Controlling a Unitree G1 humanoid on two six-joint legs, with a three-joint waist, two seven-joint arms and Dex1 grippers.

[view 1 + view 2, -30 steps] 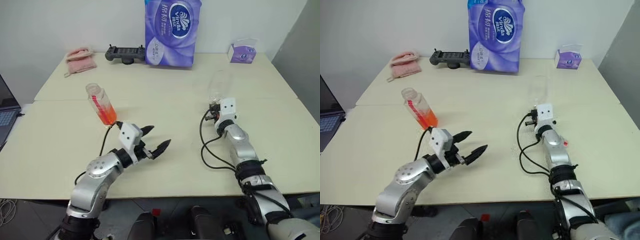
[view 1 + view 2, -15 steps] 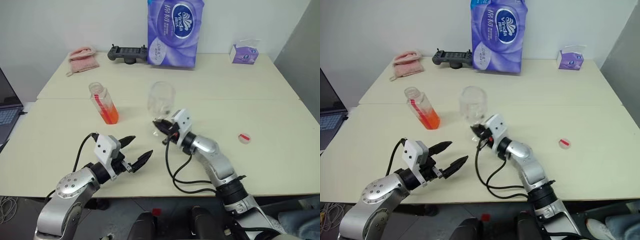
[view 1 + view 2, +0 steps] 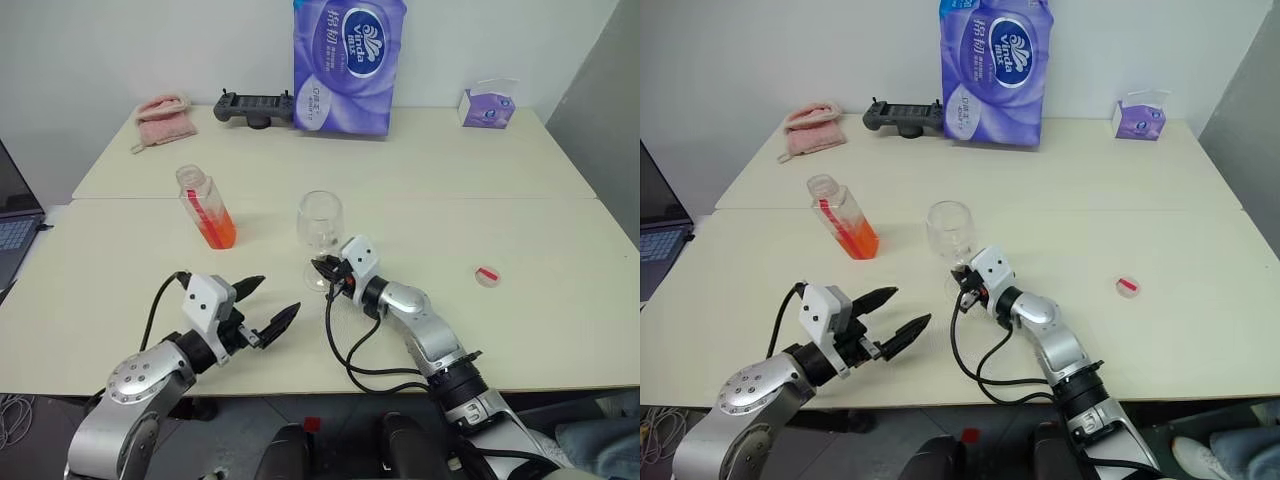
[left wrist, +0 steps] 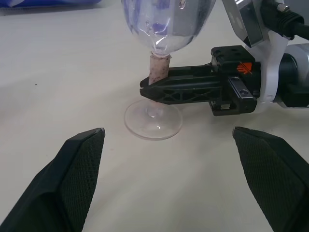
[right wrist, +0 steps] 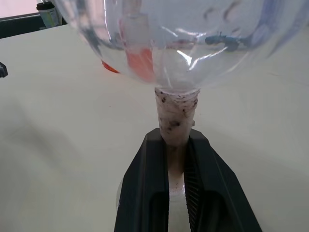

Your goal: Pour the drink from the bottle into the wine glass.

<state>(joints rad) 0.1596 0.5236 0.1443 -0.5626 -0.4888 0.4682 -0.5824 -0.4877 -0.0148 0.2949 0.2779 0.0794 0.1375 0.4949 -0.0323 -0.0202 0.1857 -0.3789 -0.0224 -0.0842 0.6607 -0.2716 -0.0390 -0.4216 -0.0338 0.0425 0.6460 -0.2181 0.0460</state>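
Note:
The wine glass (image 3: 319,220) stands upright and empty at the table's middle, its foot (image 4: 153,120) down at the table top. My right gripper (image 3: 326,271) is shut on its stem (image 5: 175,120), which wears a pale speckled wrap, just below the bowl. The bottle (image 3: 207,208) stands uncapped to the glass's left, with the orange-red drink (image 3: 219,233) in its lower part. My left gripper (image 3: 264,300) hovers open near the front edge, pointing at the glass foot with nothing between its fingers. A small red-and-white cap (image 3: 487,275) lies on the table to the right.
At the back stand a purple tissue pack (image 3: 348,62), a black controller (image 3: 250,105), a pink cloth (image 3: 162,118) and a small tissue box (image 3: 487,105). A laptop (image 3: 12,215) sits off the left edge. Black cables loop from both wrists.
My right gripper carried the glass from the table's right side to the middle and lowered it upright. My left gripper drew back toward the front left, still open.

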